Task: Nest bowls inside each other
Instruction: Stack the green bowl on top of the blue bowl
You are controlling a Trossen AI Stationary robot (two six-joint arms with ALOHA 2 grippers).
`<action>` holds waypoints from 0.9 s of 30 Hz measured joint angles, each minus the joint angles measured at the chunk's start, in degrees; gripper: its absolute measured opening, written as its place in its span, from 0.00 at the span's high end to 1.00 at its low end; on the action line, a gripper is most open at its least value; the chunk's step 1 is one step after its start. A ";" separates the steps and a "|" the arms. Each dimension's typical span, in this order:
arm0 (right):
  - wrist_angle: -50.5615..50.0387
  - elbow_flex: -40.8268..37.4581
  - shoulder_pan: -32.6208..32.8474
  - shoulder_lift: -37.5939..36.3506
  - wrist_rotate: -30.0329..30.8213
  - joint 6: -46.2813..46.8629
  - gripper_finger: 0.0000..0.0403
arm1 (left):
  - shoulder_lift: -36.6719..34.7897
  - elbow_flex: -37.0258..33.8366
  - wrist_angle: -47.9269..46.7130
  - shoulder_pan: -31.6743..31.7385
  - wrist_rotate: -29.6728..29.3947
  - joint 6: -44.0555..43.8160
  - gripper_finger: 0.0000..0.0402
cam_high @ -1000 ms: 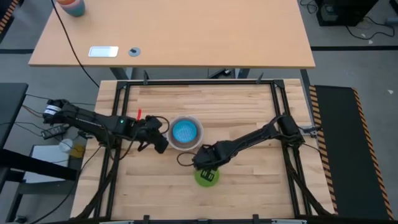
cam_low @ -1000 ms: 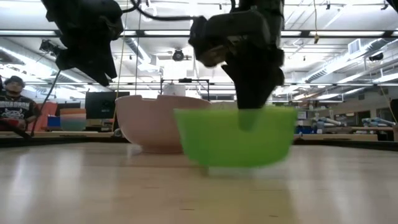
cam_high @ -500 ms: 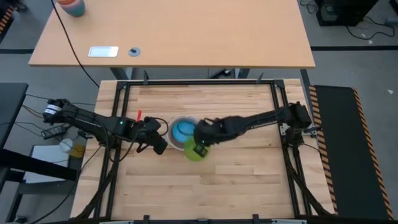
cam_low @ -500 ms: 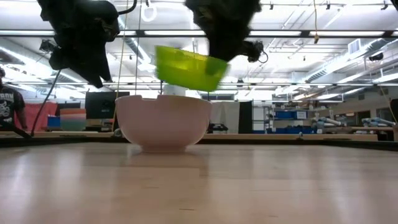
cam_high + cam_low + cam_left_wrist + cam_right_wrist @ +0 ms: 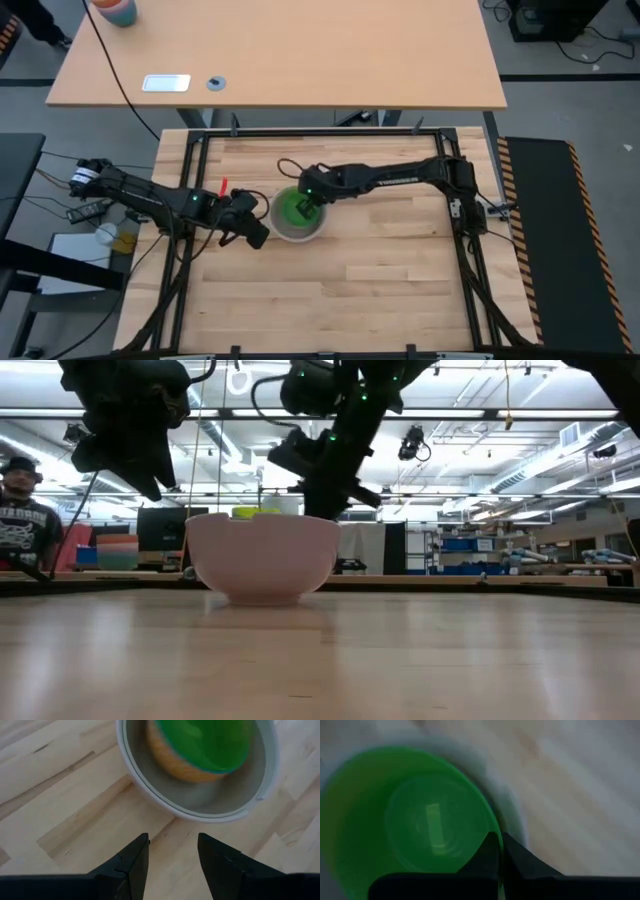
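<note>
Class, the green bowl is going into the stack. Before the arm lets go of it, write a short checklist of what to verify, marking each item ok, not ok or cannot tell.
1. Green bowl is over the white bowl, inside its rim: ok.
2. Right hand is shut on the green bowl's rim: ok.
3. Green bowl sits fully down in the stack: cannot tell; the low view shows only its rim just above the white bowl's edge.
4. Left hand is open and apart from the white bowl, on its left: ok.
5. Blue bowl lies beneath the green one: cannot tell; it is hidden.
</note>
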 joint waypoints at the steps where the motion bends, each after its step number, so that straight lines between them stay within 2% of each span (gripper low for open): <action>1: -1.32 0.01 0.02 0.00 -0.77 -0.16 0.98 | 0.00 0.00 -0.03 0.00 0.00 -0.02 0.57; 7: -3.38 0.04 0.22 -0.02 -7.70 -2.68 0.98 | 0.00 0.00 -0.06 0.02 0.02 0.42 0.57; 16: -6.38 0.05 -2.13 -0.02 -15.26 -0.25 0.97 | 0.00 0.00 -0.02 1.05 0.02 0.59 0.57; 27: -7.94 0.05 -1.76 -0.27 -14.92 -0.48 0.70 | 0.00 0.00 4.27 2.14 0.02 0.57 0.57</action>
